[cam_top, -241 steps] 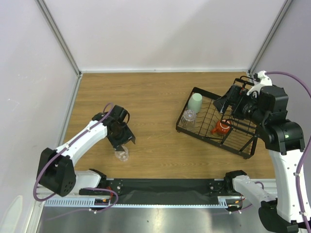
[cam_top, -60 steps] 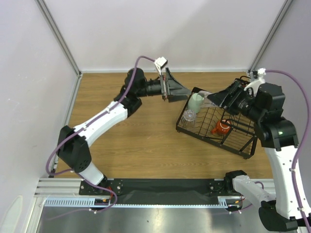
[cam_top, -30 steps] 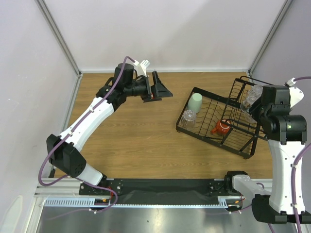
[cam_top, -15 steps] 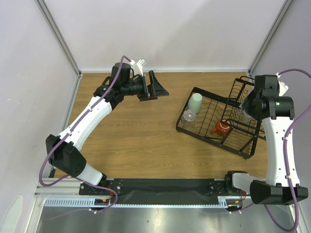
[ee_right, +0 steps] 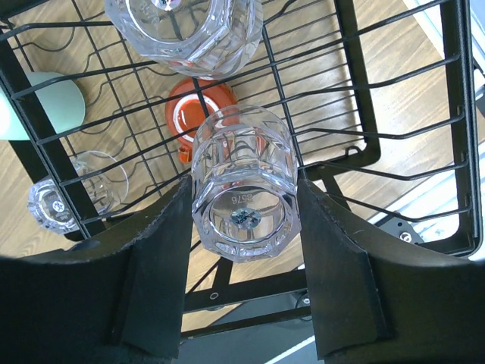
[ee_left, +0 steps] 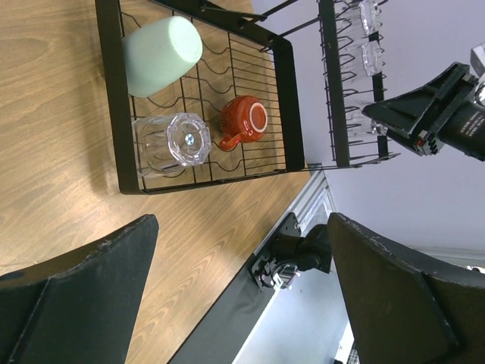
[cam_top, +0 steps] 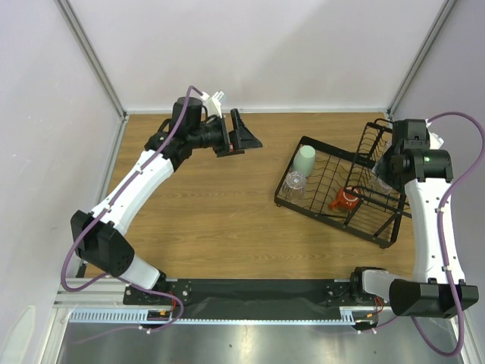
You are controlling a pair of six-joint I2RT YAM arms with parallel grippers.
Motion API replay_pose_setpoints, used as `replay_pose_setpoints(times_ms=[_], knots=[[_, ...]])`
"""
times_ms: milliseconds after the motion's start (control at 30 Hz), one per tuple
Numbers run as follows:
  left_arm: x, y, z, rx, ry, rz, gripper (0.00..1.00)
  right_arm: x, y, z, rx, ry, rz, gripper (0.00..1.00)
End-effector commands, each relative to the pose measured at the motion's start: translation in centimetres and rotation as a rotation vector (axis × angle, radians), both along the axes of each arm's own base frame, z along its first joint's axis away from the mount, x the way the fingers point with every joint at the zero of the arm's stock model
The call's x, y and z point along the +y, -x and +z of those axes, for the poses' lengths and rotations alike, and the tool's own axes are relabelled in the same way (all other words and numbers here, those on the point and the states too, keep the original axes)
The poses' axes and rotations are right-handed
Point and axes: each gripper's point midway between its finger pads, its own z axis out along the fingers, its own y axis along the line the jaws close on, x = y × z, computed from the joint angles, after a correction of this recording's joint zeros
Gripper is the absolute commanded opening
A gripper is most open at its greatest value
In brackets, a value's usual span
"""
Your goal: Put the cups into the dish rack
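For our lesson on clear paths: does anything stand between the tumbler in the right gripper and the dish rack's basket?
Nothing visible. The right gripper holds the tumbler over the wire basket of the dish rack; a second tumbler lies beside that spot, not under it.

Robotics lab test cell

Pale wall panels (cam_top: 258, 53) framed by aluminium posts (cam_top: 91, 57) enclose a wooden tabletop (cam_top: 227, 220); a cabled left arm (cam_top: 140, 186) and right arm (cam_top: 428, 227) are mounted along a metal rail (cam_top: 98, 311).
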Motion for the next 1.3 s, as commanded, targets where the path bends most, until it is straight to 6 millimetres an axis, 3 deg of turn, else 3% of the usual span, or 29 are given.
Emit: replay_pose_setpoints(times_ms=[0, 167, 267, 300, 333, 633, 833, 1133, 1267], knots=[[0.1, -0.3, 3.3, -0.081, 0.04, -0.001, 1.0, -0.5, 0.0, 0.6, -0.028, 0.024, -0.002, 0.11], [0.1, -0.3, 3.5, -0.081, 0.046, -0.004, 1.0, -0.6, -0.2, 0.5, -0.022, 0.028, 0.004, 0.26], [0.1, -0.3, 3.5, -0.079, 0.046, 0.0, 0.99, -0.7, -0.3, 0.6, -0.023, 0.036, 0.015, 0.44], [0.0, -0.4, 3.6, -0.083, 0.048, 0.0, 0.99, -0.7, -0.3, 0.6, -0.023, 0.036, 0.015, 0.45], [0.0, -0.3, 3.6, -0.081, 0.049, -0.001, 1.0, -0.7, -0.3, 0.7, -0.025, 0.037, 0.021, 0.56], [-0.1, 0.1, 3.8, -0.08, 0.025, -0.01, 1.0, -0.7, -0.2, 1.4, -0.037, 0.051, 0.046, 0.91], [-0.4, 1.4, 4.5, -0.095, 0.017, -0.022, 1.0, 0.0, -0.1, 3.1, -0.086, 0.024, 0.074, 1.0], [0.0, 4.0, 5.1, -0.11, 0.008, -0.01, 1.0, 2.9, 0.5, 7.7, -0.249, -0.05, 0.175, 1.0], [0.6, 5.9, 4.9, -0.107, 0.008, 0.004, 1.0, 3.0, 1.6, 7.5, -0.212, -0.027, 0.207, 1.0]])
